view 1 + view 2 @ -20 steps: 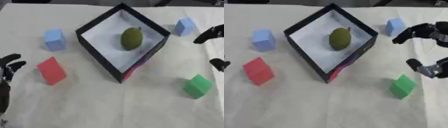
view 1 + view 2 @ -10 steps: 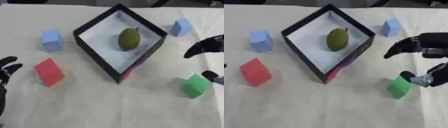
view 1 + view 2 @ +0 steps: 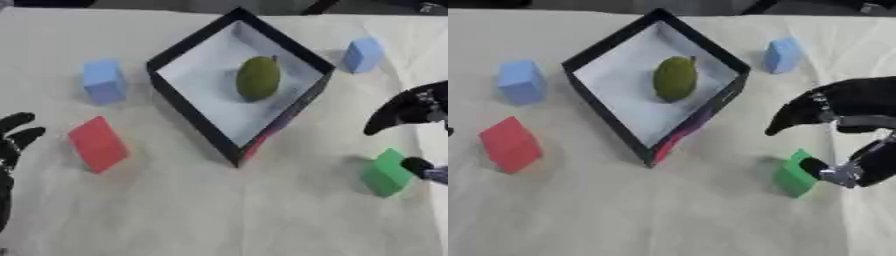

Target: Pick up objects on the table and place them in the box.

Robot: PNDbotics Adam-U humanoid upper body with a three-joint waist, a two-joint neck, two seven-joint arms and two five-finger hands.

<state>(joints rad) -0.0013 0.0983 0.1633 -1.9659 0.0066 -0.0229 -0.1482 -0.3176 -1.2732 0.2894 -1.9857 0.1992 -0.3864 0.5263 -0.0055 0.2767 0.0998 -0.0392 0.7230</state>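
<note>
The right hand [image 3: 843,107] comes in from the right edge of the desk [image 3: 667,215], about halfway down it. Its dark fingers [image 3: 794,116] arch forward and down, spread away from the thumb [image 3: 817,168] below, so the hand stands wide apart and holds nothing. The left hand [image 3: 12,142] shows at the left edge of the desk, near the lower corner, idle, with its fingers relaxed and pointing right.
</note>
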